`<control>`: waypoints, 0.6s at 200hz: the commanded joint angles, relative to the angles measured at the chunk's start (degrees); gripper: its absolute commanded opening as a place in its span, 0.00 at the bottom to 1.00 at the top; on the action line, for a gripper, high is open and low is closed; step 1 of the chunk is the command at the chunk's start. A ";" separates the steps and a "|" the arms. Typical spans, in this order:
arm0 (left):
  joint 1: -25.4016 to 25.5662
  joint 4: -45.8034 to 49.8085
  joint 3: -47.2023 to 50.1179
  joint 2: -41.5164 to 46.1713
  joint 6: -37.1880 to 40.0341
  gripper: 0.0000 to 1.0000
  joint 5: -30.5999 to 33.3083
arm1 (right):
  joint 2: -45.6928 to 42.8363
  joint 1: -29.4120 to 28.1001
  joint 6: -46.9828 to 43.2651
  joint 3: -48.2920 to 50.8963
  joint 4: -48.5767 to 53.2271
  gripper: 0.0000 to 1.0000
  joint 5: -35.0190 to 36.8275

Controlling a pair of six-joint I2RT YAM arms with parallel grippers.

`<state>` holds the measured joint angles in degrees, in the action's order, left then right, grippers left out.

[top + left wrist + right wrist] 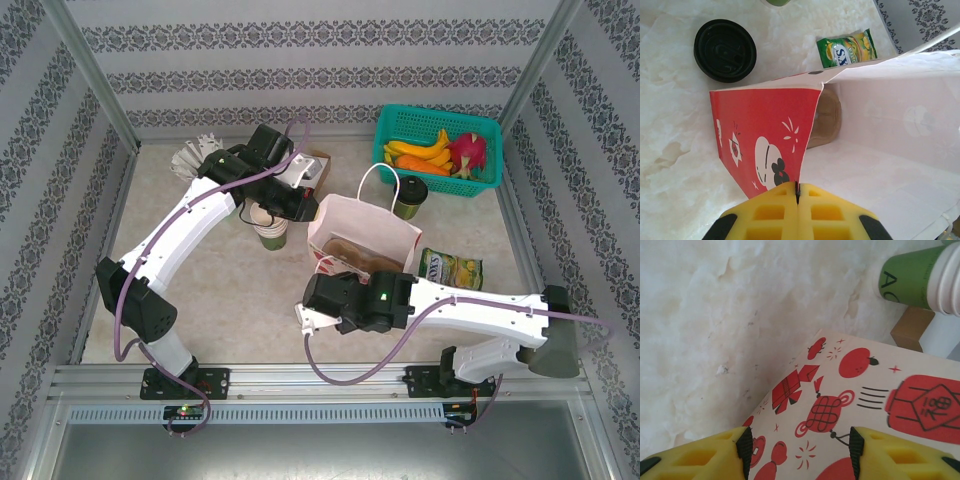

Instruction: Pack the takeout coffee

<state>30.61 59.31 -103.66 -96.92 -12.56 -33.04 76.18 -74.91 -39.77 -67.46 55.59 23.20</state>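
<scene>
A white and red printed paper bag (362, 232) stands open in the middle of the table, with a brown cardboard carrier (826, 119) inside it. My left gripper (798, 188) is shut on the bag's rim at its back left corner (300, 196). One takeout coffee cup with a black lid (409, 194) (725, 50) stands on the table just behind the bag's back right corner. A second green cup (270, 233) (915, 276) sits left of the bag under my left arm. My right gripper (800, 450) hangs open over the bag's printed near side (316, 303), with nothing held.
A teal basket of fruit (482, 128) stands at the back right. A green snack packet (450, 268) (847, 46) lies right of the bag. A pale cup of white sticks (195, 155) and more brown cardboard (316, 166) sit at the back left.
</scene>
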 commanded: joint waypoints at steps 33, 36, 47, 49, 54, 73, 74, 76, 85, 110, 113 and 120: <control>-0.72 1.56 -1.37 -0.55 -0.54 0.00 -1.70 | 2.20 -0.56 -4.35 6.21 2.32 0.57 4.19; -0.72 1.57 -1.37 -0.55 -0.54 0.00 -1.83 | 2.15 -0.51 -4.36 6.16 2.06 0.57 4.23; -0.68 1.52 -1.28 -0.55 -0.54 0.00 -1.90 | 1.85 -0.52 -4.24 5.73 1.54 0.58 4.35; -0.69 1.56 -1.22 -0.55 -0.54 0.00 -1.93 | 1.77 -0.50 -4.17 5.58 1.43 0.58 4.34; -0.72 1.52 -1.20 -0.55 -0.58 0.00 -1.94 | 1.63 -0.50 -3.82 5.12 1.45 0.58 4.26; -0.72 1.60 -1.28 -0.50 -0.32 0.00 -1.94 | 0.28 -0.19 -2.14 2.73 1.66 0.60 3.02; -0.72 1.60 -1.28 -0.50 -0.30 0.00 -1.94 | 0.15 -0.17 -2.01 2.53 1.69 0.60 2.87; -0.73 1.60 -1.28 -0.46 -0.28 0.00 -1.94 | -0.10 -0.15 -1.72 2.23 1.77 0.61 2.70; -0.69 1.60 -1.24 -0.46 -0.21 0.00 -1.86 | -1.25 0.16 -0.33 0.68 1.95 0.61 1.31; -0.80 1.69 -1.06 -0.53 -0.32 0.00 -1.25 | -5.50 0.62 2.69 -1.88 -0.14 0.64 -1.06; -0.81 1.69 -1.03 -0.50 -0.36 0.00 -1.19 | -6.11 0.76 3.06 -1.95 -0.66 0.64 -1.36; -0.79 1.73 -1.02 -0.46 -0.36 0.00 -1.15 | -7.44 1.13 3.90 -1.97 -1.72 0.65 -2.42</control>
<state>30.61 59.59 -103.66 -96.92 -12.53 -34.06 73.73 -75.05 -40.03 -67.02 56.31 23.92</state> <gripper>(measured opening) 0.049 0.640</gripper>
